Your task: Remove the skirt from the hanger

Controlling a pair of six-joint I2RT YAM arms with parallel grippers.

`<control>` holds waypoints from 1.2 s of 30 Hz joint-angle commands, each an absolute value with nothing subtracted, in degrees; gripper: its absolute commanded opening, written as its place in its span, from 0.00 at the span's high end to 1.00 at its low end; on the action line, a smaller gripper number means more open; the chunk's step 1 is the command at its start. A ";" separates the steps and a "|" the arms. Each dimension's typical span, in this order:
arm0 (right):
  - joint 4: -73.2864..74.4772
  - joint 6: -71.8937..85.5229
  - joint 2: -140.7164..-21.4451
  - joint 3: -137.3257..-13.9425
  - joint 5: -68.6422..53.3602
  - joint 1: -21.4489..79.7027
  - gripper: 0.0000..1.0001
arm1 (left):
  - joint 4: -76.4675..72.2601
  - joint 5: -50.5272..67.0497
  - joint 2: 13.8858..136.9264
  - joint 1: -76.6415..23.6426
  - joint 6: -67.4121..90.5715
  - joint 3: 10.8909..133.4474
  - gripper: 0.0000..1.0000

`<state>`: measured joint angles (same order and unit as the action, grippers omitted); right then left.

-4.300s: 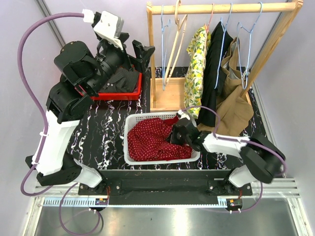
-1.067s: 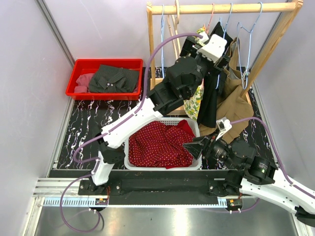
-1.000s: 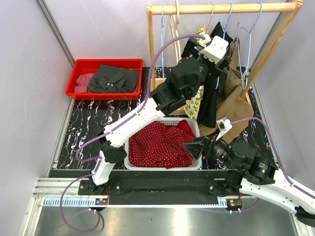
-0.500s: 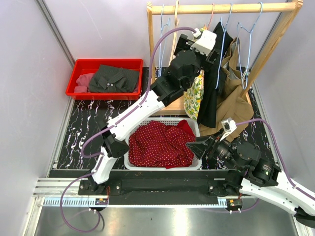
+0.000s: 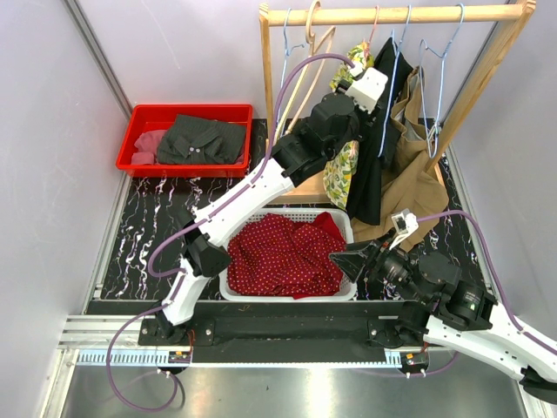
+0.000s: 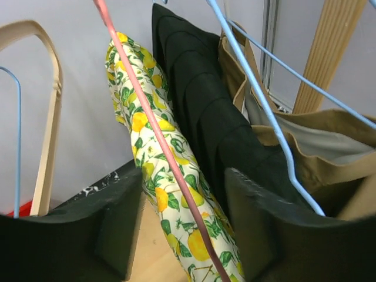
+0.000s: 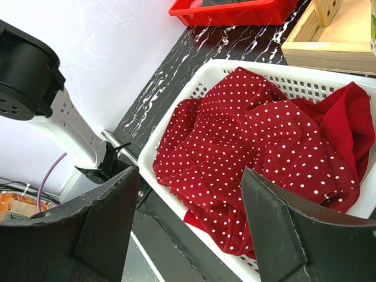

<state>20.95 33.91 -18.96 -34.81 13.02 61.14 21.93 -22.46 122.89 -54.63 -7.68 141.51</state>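
Upper centre, straddling skirt and hanger with left gripper spread; next, probably pinching cloth, tugging it free.

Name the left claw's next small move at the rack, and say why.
Probably close the left claw on the lemon-print skirt. Its jaws stand apart on either side of the cloth and the pink hanger wire, not yet pinching either. A grip on the cloth should let the arm draw the skirt down off the hanger.
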 commanded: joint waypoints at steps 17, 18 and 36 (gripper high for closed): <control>21.18 35.86 -18.19 -33.93 14.24 61.61 0.25 | 14.24 -21.80 116.47 -51.07 -10.98 149.32 1.00; 20.92 36.12 -18.19 -33.93 14.06 61.61 0.25 | 14.06 -21.97 116.02 -51.06 -11.33 149.67 1.00; 16.62 29.71 -29.18 -43.33 16.17 61.52 0.12 | 24.69 -23.03 90.89 -54.66 -11.51 139.23 1.00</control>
